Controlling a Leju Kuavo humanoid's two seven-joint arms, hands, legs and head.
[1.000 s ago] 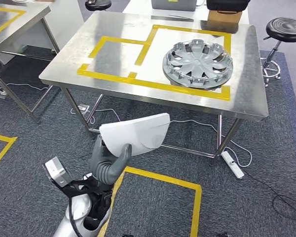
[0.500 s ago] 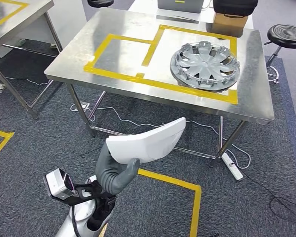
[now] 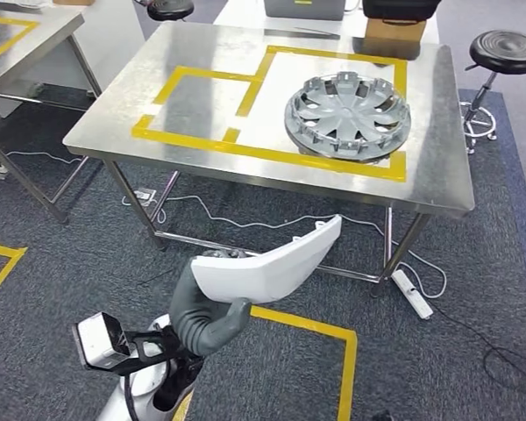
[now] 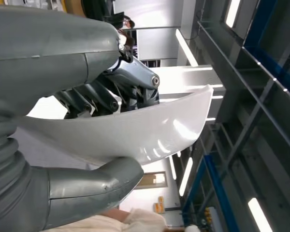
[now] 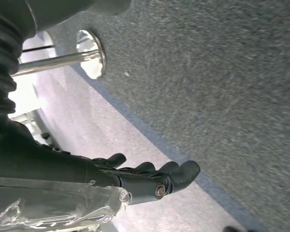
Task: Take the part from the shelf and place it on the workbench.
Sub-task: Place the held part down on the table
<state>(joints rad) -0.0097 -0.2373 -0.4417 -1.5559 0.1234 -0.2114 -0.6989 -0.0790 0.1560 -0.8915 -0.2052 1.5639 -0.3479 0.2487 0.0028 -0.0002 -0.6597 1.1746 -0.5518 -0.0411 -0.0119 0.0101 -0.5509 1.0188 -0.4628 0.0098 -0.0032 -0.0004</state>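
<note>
My left hand [image 3: 204, 311] grips a long curved white plastic part [image 3: 268, 266] from below, thumb under its near edge. The part is held over the carpet, in front of the steel workbench [image 3: 181, 149], with its far tip tilted up toward the bench's front edge. Close up in the left wrist view, the thumb [image 4: 96, 186] lies under the white part [image 4: 136, 133] and the darker fingers [image 4: 99, 99] press on its other side. My right hand [image 5: 154, 178] hangs above the floor, its fingers stretched out and holding nothing.
A silver hubcap [image 3: 347, 114] lies in the right taped square on the workbench; the left yellow square [image 3: 204, 101] is bare. A black stool [image 3: 508, 48] stands at the right and a second table [image 3: 22, 35] at the left. A power strip [image 3: 412, 294] and cables lie under the bench.
The whole picture shifted as the camera moved. The white part has tilted further, its far tip moving to the right; my left hand keeps its hold.
</note>
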